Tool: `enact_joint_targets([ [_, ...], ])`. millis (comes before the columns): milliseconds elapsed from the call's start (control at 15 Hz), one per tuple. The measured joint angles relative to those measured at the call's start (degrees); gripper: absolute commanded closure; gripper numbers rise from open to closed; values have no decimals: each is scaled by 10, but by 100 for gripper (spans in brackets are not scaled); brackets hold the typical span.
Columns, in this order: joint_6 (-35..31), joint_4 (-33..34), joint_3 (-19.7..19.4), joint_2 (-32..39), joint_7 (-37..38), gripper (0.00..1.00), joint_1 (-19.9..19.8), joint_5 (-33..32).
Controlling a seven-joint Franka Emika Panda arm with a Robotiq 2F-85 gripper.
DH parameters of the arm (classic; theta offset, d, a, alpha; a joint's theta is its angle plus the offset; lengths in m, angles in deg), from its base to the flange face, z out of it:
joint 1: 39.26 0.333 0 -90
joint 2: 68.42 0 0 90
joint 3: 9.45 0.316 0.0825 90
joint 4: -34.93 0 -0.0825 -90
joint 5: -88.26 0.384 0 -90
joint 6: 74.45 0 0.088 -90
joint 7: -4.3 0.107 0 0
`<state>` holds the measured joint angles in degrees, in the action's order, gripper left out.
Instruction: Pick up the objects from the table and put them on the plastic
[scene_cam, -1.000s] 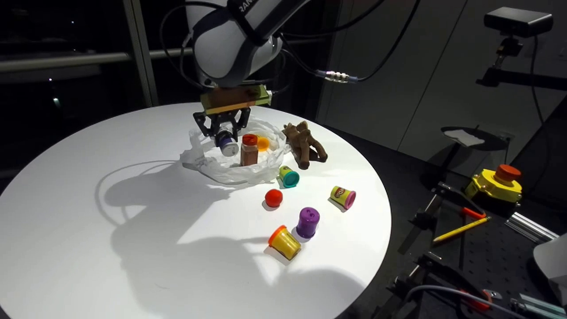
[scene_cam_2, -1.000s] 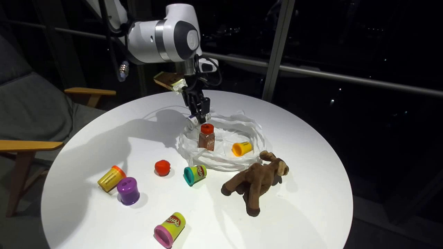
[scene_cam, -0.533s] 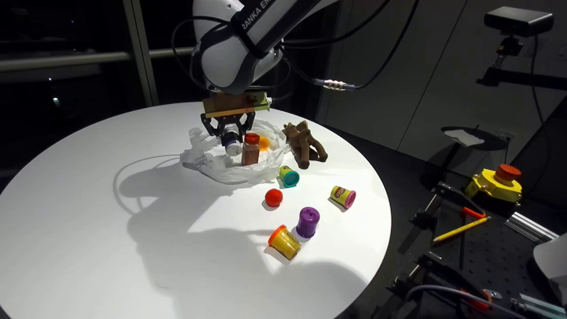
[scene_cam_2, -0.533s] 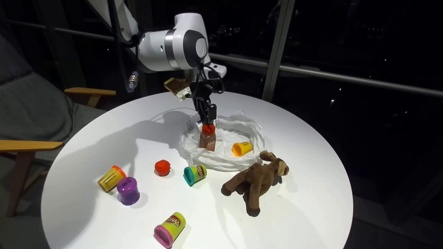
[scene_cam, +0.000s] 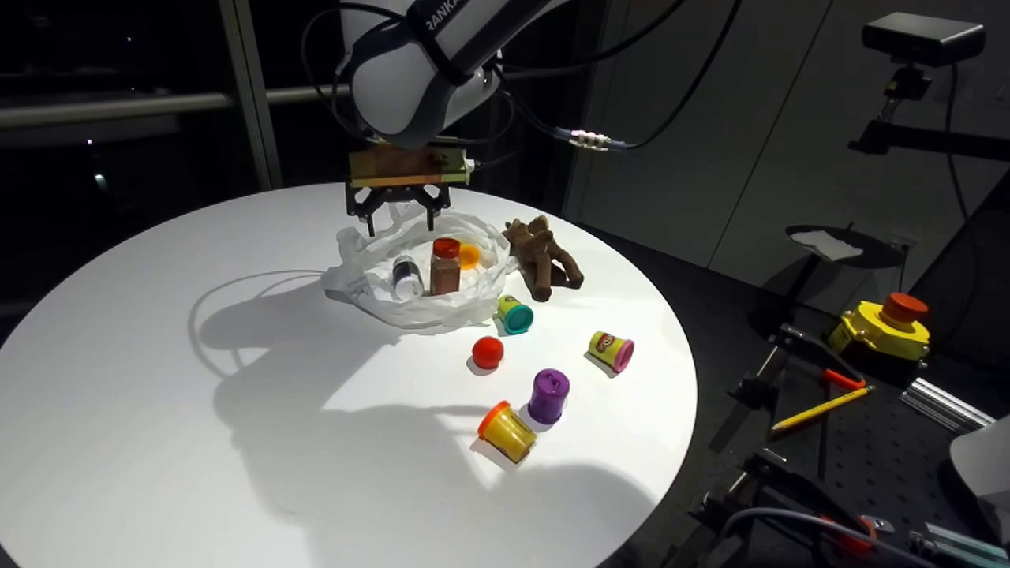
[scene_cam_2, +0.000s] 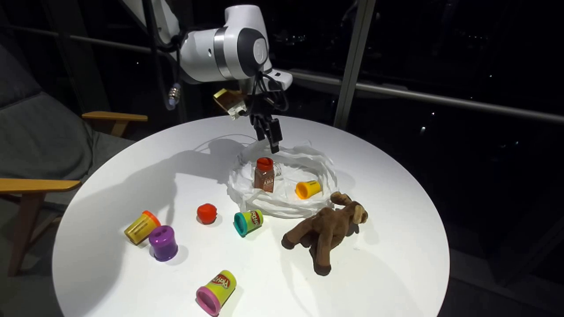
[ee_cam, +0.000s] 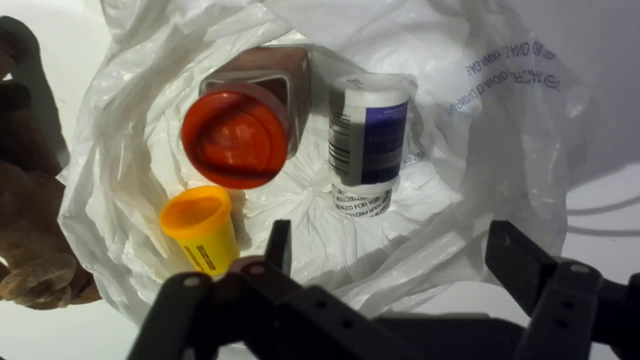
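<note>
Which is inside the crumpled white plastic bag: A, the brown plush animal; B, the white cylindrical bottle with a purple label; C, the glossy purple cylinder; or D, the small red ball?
B: the wrist view looks down on the white cylindrical bottle inside the crumpled white plastic bag.

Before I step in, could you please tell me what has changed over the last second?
The hand dipped, opened and rose, letting go of the white bottle, which moved down into the plastic bag beside the red-lidded jar. The yellow tub, red ball and plush animal stayed put.
</note>
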<state>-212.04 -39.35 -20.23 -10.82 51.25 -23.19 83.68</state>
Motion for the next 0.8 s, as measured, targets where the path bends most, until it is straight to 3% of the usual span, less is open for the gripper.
enact_joint_targets([
  [267, -1, -53, 8, -53, -6, 0, 9, -9],
  [533, -1, -159, 15, -139, -9, 0, 38, -33],
  [800, -3, -275, 53, -221, -23, 0, 47, -39],
])
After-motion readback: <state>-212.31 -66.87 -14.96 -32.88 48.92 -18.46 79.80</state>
